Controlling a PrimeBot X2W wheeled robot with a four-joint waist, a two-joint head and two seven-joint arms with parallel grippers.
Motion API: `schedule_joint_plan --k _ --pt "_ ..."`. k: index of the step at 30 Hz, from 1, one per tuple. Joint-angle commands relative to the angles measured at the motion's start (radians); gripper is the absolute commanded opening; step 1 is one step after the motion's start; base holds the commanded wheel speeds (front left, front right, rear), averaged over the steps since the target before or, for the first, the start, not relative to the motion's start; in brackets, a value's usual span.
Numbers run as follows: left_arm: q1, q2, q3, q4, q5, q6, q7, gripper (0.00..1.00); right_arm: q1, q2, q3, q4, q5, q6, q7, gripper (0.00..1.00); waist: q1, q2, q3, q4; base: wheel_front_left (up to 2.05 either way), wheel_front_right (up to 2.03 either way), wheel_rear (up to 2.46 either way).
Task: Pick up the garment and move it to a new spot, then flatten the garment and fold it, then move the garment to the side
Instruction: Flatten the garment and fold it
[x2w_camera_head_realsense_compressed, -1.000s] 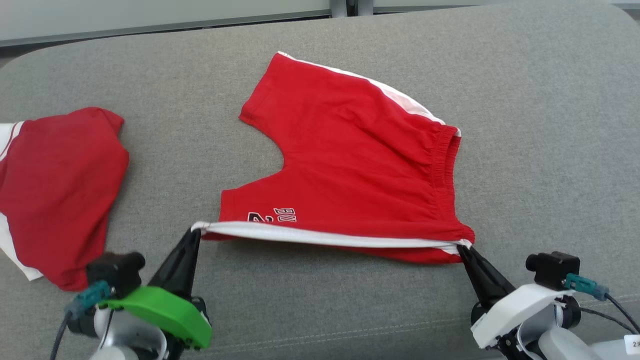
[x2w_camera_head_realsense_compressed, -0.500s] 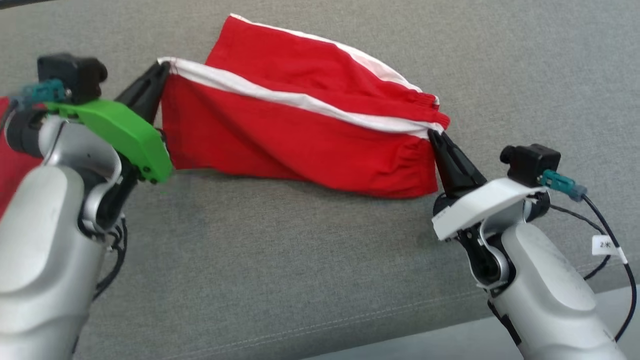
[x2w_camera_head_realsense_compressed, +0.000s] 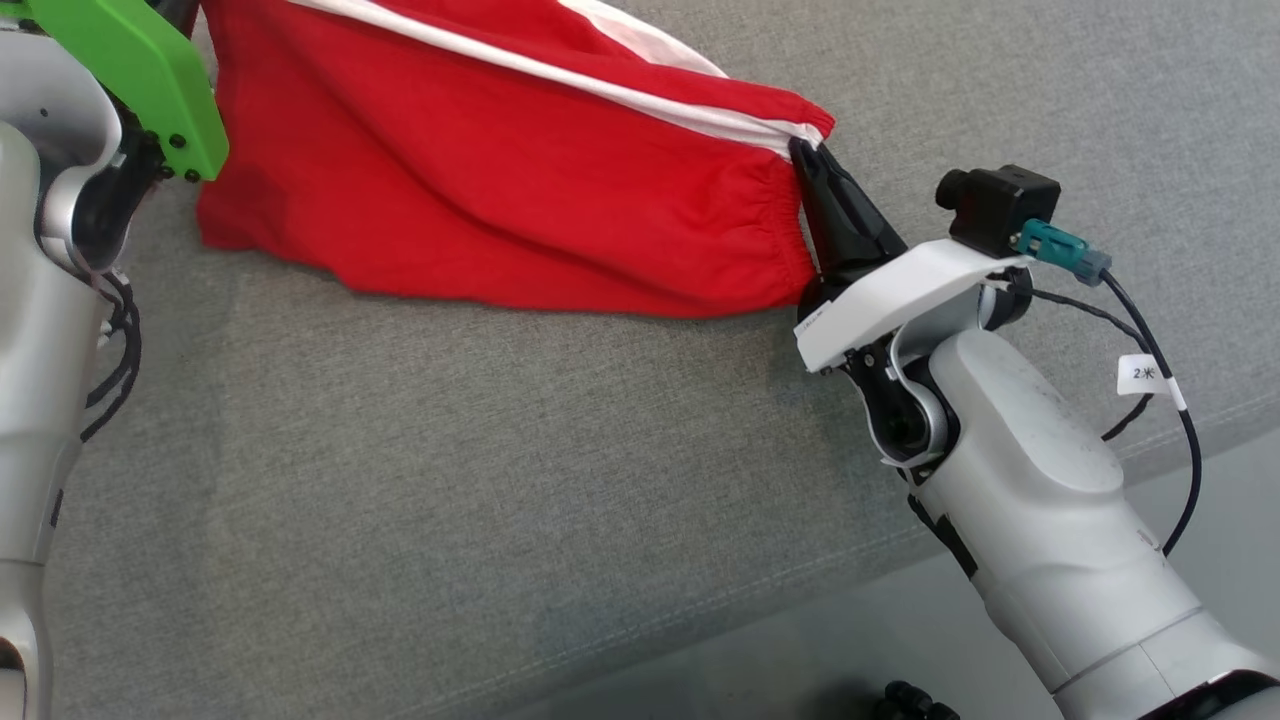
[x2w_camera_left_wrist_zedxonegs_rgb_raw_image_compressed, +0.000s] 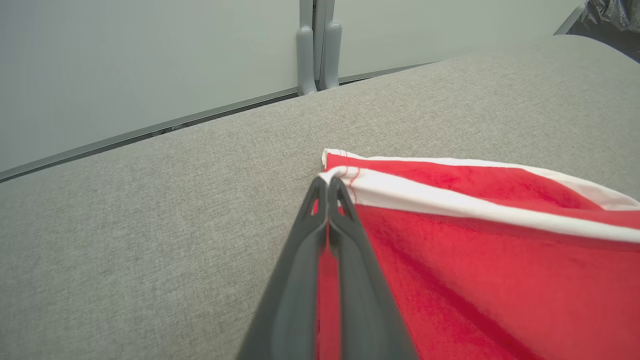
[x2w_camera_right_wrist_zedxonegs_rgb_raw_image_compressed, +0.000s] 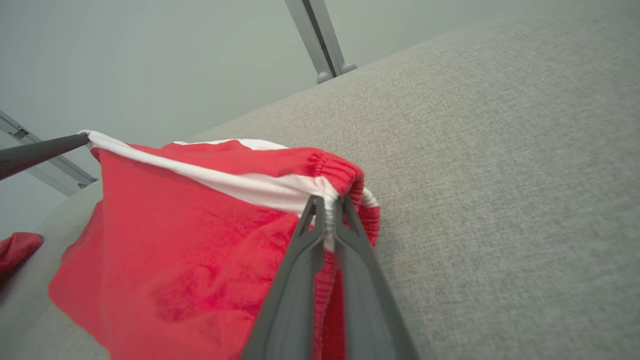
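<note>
I hold the shorts (x2w_camera_head_realsense_compressed: 480, 180) by the two ends of one white-striped side seam. My left gripper (x2w_camera_left_wrist_zedxonegs_rgb_raw_image_compressed: 328, 186) is clenched on the stitched leg-hem corner. My right gripper (x2w_camera_head_realsense_compressed: 806, 152) is clenched on the gathered waistband corner. The cloth hangs between them like a short curtain above the grey padded surface (x2w_camera_head_realsense_compressed: 450, 480). From the head view's centre the cloth sits toward 11 o'clock, my right gripper at about 1 o'clock and my left arm at 10 o'clock. The lower edge seems to brush the surface, though I cannot tell for sure. I judge these shorts to be light and completely limp: a soft knit that sags wherever I give it slack and will not keep any shape by itself. The stripe between my grippers looks fairly taut, so the panel below it hangs smooth with only faint creases. The waistband is thick and puckered by its elastic, which gives my right gripper a firm bite. The hem corner is thinner, so that is where a slip seems likelier. A second layer shows behind the stripe, toward 12 o'clock, so I may be holding only the near layer. These seam corners seem the right places to hold, since keeping them well apart will let the cloth come down flat.
</note>
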Motion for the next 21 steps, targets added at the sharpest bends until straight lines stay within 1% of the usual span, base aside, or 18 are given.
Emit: schedule_joint_plan --k 1,7,10,11,12,13,19,21 --pt "-0.031 0.011 -0.015 0.009 -0.009 -0.003 -0.01 0.0 -0.022 0.006 0.006 0.011 0.013 0.0 -0.009 0.0 -0.0001 0.0 0.057 -0.054 0.0 0.0 0.0" --pt "-0.11 0.04 -0.099 0.059 -0.045 -0.003 -0.067 0.0 -0.068 0.012 0.029 0.039 0.044 0.0 -0.02 0.0 -0.0001 0.0 0.086 -0.072 0.0 0.0 0.0" --pt "-0.139 0.047 -0.131 0.095 -0.061 -0.003 -0.093 0.0 -0.08 0.014 0.039 0.029 0.059 0.0 -0.022 0.0 -0.0001 0.0 0.095 -0.083 0.0 0.0 0.0" --pt "-0.145 0.05 -0.136 0.109 -0.068 -0.003 -0.104 0.07 -0.081 0.014 0.036 0.02 0.063 0.0 -0.022 0.23 -0.0001 0.0 0.098 -0.086 0.0 0.0 0.0" --pt "-0.152 0.05 -0.139 0.128 -0.079 -0.003 -0.108 0.47 -0.081 0.015 0.037 0.012 0.067 0.0 -0.022 0.52 -0.0001 0.0 0.101 -0.089 0.0 0.0 0.0" --pt "-0.159 0.049 -0.147 0.14 -0.082 -0.003 -0.118 1.0 -0.08 0.016 0.039 0.004 0.069 0.0 -0.021 1.0 -0.0001 0.0 0.104 -0.092 0.0 0.0 0.0" --pt "-0.191 0.045 -0.192 0.203 -0.068 -0.003 -0.194 1.0 -0.049 0.018 0.022 -0.045 0.043 0.0 -0.02 1.0 -0.0001 0.0 0.109 -0.089 0.0 0.0 0.0" --pt "-0.202 0.038 -0.189 0.218 -0.062 -0.001 -0.246 1.0 -0.033 0.016 0.004 -0.068 0.02 0.0 -0.02 1.0 -0.0001 0.0 0.106 -0.079 0.0 0.0 0.0"
